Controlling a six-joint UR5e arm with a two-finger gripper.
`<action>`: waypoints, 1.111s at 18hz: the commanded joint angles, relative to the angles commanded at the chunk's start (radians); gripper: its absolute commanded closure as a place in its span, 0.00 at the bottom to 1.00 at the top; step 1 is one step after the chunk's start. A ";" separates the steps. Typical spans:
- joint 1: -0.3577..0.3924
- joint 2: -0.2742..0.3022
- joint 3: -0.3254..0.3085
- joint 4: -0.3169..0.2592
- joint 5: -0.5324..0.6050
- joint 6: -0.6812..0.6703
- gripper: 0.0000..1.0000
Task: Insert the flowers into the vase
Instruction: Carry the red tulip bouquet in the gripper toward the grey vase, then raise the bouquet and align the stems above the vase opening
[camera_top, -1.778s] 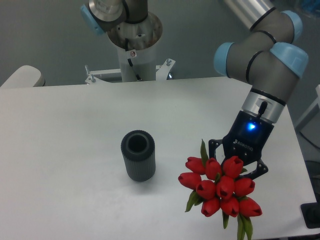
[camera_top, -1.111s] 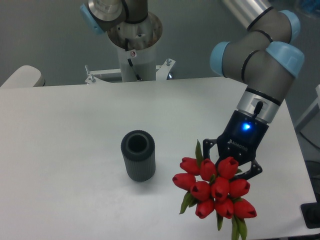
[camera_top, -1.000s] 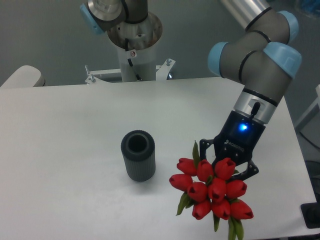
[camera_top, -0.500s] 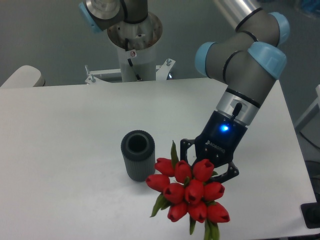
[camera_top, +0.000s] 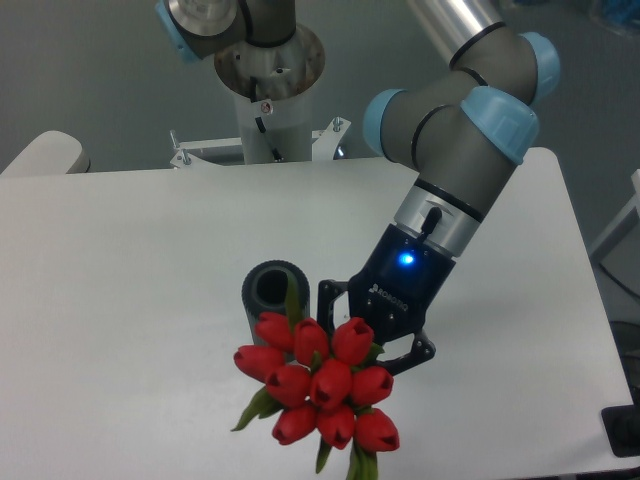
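Mid-carry: gripper (camera_top: 372, 335) clamped on the stems behind the red tulip bunch (camera_top: 318, 376), held above the desk (camera_top: 130, 270). Blooms overlapping the ribbed grey vase (camera_top: 270, 296) from its 5 o'clock. Next, probably: turn stems downward, centre over the mouth, then lower.

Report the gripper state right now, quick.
Gripper: shut on the bunch of red closed tulips with green leaves, carried in front of the dark grey ribbed cylindrical vase.
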 joint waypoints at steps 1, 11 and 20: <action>0.011 0.008 -0.008 0.000 -0.032 -0.008 0.75; 0.084 0.153 -0.184 0.009 -0.246 0.024 0.75; 0.083 0.291 -0.390 0.011 -0.281 0.144 0.75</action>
